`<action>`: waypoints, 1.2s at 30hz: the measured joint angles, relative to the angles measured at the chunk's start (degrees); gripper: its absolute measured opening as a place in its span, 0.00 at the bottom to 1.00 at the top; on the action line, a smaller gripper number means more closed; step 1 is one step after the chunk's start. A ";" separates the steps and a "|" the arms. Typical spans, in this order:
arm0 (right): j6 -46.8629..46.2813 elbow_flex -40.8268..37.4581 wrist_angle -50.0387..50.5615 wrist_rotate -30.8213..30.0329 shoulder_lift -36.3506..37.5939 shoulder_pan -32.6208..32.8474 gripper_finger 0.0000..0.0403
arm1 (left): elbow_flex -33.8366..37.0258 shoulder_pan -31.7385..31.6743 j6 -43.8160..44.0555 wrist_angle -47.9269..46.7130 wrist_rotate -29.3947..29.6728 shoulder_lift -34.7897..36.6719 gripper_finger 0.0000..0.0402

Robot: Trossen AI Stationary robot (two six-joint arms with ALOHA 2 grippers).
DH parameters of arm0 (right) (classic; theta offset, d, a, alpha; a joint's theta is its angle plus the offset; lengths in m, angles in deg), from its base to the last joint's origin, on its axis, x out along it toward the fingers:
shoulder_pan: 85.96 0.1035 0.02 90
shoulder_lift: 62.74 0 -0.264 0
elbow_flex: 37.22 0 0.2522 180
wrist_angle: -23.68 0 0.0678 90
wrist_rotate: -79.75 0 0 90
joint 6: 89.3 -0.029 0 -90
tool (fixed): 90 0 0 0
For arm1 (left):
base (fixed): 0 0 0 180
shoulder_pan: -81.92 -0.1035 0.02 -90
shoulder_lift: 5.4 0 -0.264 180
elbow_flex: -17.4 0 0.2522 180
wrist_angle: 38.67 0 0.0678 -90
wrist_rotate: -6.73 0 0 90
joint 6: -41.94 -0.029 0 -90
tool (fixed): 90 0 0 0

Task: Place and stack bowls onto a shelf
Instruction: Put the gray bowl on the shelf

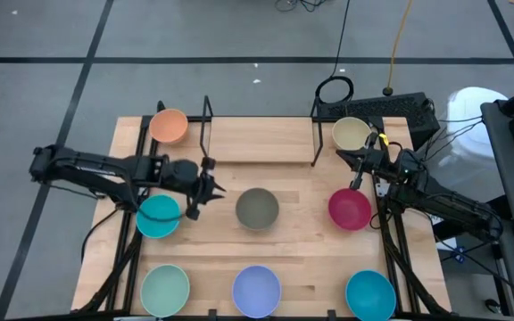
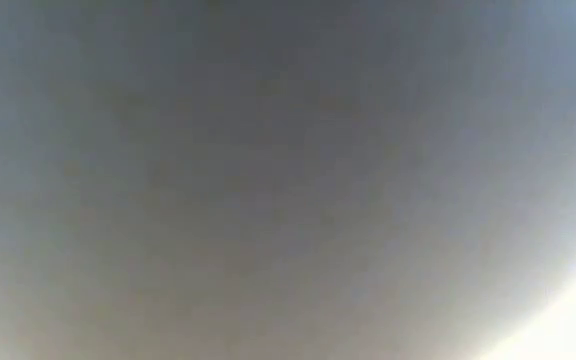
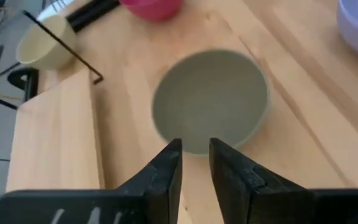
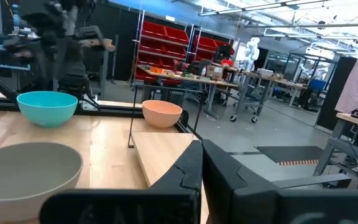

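Note:
In the high view the shelf [image 1: 257, 138], a light board with black wire uprights, lies at the table's far side. The orange bowl [image 1: 169, 126] sits at its left end and the cream bowl [image 1: 352, 134] at its right end. The olive-grey bowl [image 1: 257, 209] stands on the table's middle. My left gripper [image 1: 205, 192] hovers just left of it, open by a narrow gap [image 3: 194, 163], its tips well above the bowl's [image 3: 210, 102] rim. My right gripper [image 1: 351, 159] is shut [image 4: 199, 163] between the cream bowl and the magenta bowl [image 1: 350, 209].
One teal-blue bowl [image 1: 158, 216] sits under the left arm. Mint green [image 1: 165, 290], lavender [image 1: 256, 292] and a second teal-blue bowl [image 1: 369, 294] line the near edge. The low view is blocked by a grey blur. A black object lies beyond the far right corner.

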 joint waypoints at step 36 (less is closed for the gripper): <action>-1.58 0.00 -0.04 0.26 0.02 0.00 0.00 | -1.85 9.85 -12.47 7.12 10.71 -19.90 0.22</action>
